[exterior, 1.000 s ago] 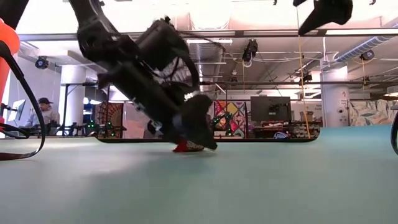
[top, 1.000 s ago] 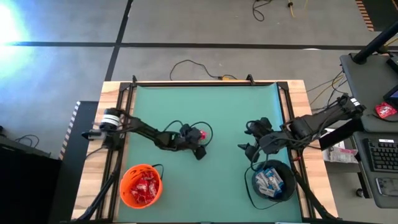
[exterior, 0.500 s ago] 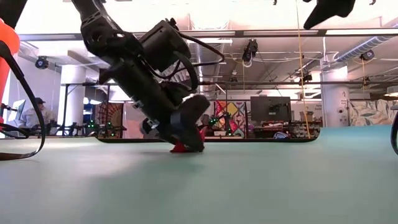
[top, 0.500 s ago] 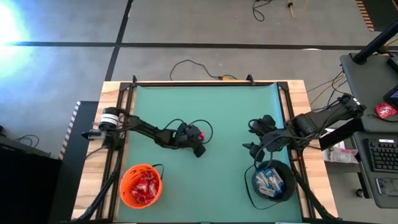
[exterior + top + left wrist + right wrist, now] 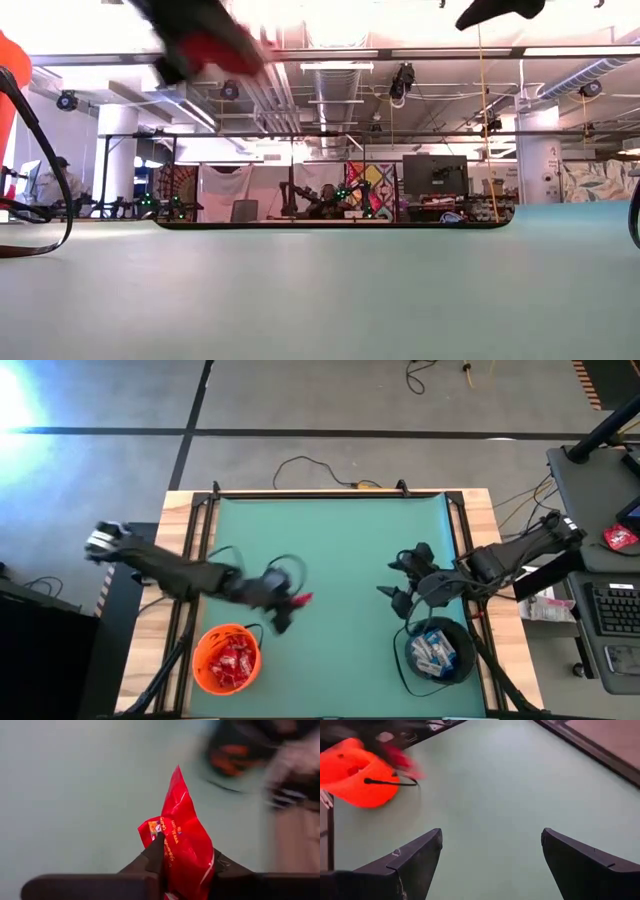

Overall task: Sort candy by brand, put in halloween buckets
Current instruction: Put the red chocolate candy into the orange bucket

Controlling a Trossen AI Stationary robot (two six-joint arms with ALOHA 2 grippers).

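My left gripper (image 5: 185, 870) clamps red candy (image 5: 181, 845); right gripper (image 5: 490, 860) wide open, empty. Next: carry toward seven o'clock, drop into orange bucket (image 5: 227, 658).

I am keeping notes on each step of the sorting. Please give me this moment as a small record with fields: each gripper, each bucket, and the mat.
left gripper: shut on a shiny red wrapped candy, lifted above the mat, near the orange bucket
right gripper: open, holding nothing, over the mat beside the black bucket
orange plastic bucket: holds red candies
black plastic bucket: holds blue-and-white candies
green mat: no loose candy visible
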